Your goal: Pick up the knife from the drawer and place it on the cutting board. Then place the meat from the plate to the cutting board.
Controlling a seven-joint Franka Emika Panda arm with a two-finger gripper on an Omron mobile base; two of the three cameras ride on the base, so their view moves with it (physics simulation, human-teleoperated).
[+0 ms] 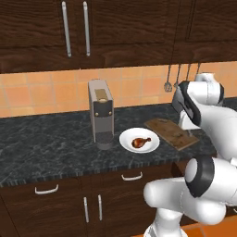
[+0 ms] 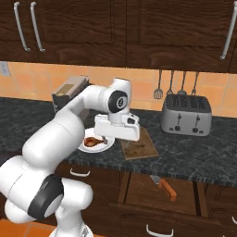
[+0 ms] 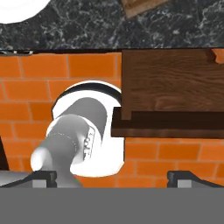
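Below and well to one side of the gripper (image 3: pixel 112 175), whose jaws stood apart and empty, the knife (image 2: pixel 163 184) lay in the open drawer (image 2: pixel 185 192), so a blind descent risked striking the drawer front.

Right base view: arm's wrist block covers the 9 o'clock edge of the cutting board (image 2: pixel 139 147) and part of the plate (image 2: pixel 88 146); meat (image 2: pixel 94 140) partly hidden behind it. Knife (image 2: pixel 163 185) in the open drawer (image 2: pixel 157 192): blade tip under the counter lip, orange handle visible. Coffee machine (image 2: pixel 69 92) mostly behind the arm.

Hand view: plate (image 3: pixel 17 9) cropped at 11 o'clock; cutting board (image 3: pixel 142 6) cropped at 12 o'clock. Fingertips (image 3: pixel 43 177) barely clear the bottom; fingers wide apart.

Left base view: gripper just overlaps the board's (image 1: pixel 171 133) back edge.
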